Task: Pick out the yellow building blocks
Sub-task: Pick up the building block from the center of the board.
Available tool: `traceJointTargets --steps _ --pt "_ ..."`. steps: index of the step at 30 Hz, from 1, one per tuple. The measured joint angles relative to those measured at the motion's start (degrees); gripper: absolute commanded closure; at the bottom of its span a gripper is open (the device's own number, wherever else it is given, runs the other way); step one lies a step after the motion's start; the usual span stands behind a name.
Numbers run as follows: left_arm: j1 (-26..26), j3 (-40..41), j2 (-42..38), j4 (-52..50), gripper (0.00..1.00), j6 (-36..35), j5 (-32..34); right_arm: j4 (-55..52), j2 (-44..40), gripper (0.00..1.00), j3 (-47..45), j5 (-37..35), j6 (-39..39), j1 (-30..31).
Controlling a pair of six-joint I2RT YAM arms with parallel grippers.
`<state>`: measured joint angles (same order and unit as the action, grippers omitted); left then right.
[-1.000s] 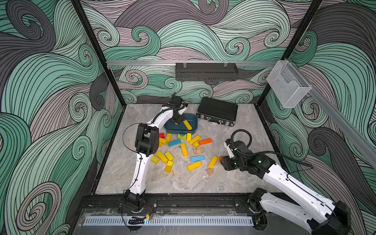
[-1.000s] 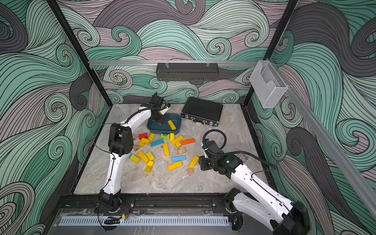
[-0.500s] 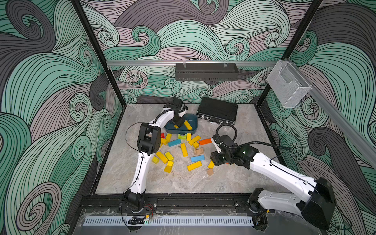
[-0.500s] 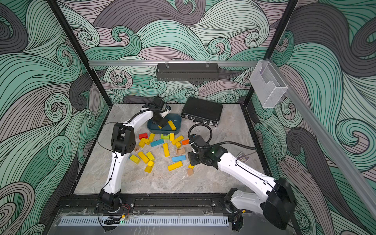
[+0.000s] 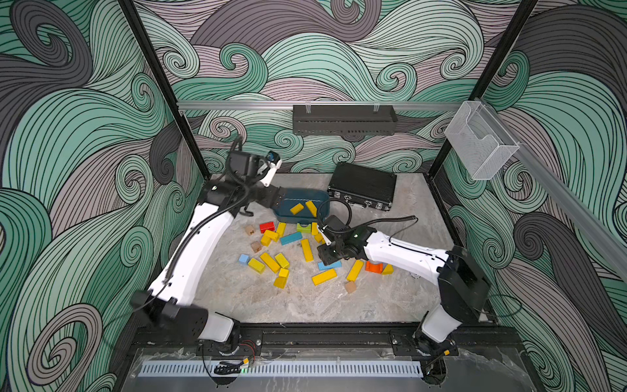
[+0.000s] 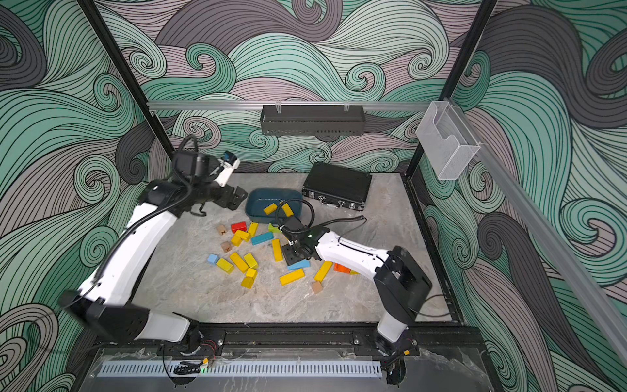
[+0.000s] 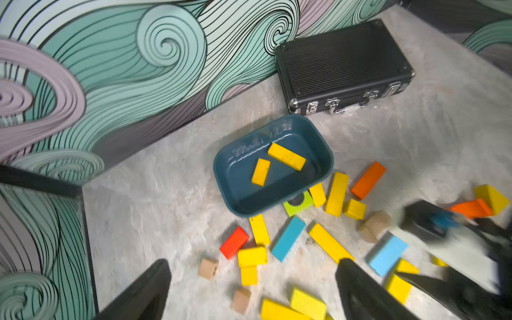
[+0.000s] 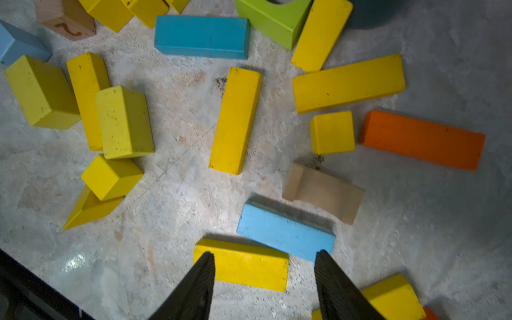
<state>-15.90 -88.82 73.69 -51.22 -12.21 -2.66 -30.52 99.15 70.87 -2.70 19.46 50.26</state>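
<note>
The left gripper (image 7: 253,264) stands wide and empty, left of the dark-blue plastic tray (image 7: 243,194); the right gripper (image 8: 265,256), narrower and empty, hangs over yellow wooden blocks (image 8: 235,119).

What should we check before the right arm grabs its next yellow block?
1. Left claw open and empty: ok.
2. Right claw open and empty: ok.
3. Teal bin holds only yellow, two yellow blocks: ok.
4. Yellow bar below the right claw free of neighbours: not ok. The light blue block lies right beside it, one fingertip over it.
5. Claw height above the bar: a few centimetres.
6. Arms apart in both top views: ok.
</note>
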Motion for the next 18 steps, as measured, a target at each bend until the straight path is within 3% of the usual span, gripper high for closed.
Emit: traceJointTargets --steps 6,12,18 --pt "2.8 18.0 -17.1 -2.1 0.01 -0.9 -1.0 0.5 10.6 0.40 9.0 0.0 -0.2 1.0" --pt "3.5 28.8 -22.3 -4.1 0.01 -2.1 -1.0 -0.2 19.2 0.41 16.5 -1.0 -0.1 2.0" --pt "3.9 31.0 -24.4 -4.9 0.01 -2.3 -1.0 -1.7 22.5 0.41 18.6 -3.5 0.6 2.3"
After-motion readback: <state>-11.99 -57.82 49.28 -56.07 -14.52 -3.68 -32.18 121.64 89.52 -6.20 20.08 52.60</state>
